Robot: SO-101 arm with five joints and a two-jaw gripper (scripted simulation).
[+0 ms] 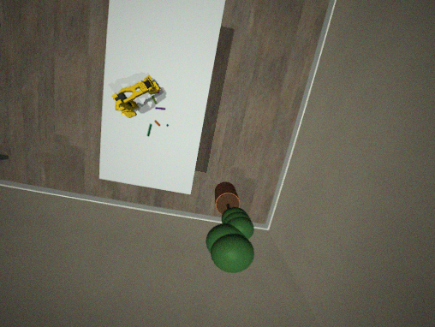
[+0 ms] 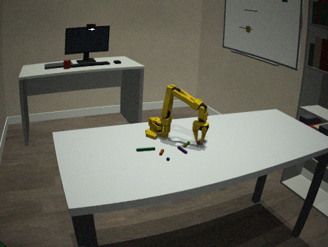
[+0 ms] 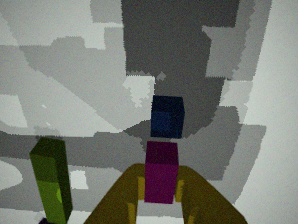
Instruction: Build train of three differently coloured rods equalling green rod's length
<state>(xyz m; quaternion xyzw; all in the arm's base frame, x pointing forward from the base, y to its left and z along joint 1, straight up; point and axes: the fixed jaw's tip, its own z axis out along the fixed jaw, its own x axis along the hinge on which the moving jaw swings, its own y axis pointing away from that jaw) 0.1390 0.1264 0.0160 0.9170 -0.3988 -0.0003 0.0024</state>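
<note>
While bent downward, arm gripper clamps magenta rod

A small yellow jointed robot arm stands on a long white table. Near the arm lie a purple rod, a short orange rod, a tiny blue rod and a dark green rod.

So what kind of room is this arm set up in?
It looks like an office or study room. A second desk against the wall carries a monitor and keyboard, a whiteboard hangs on the right wall, and shelving with books stands at the far right.
</note>
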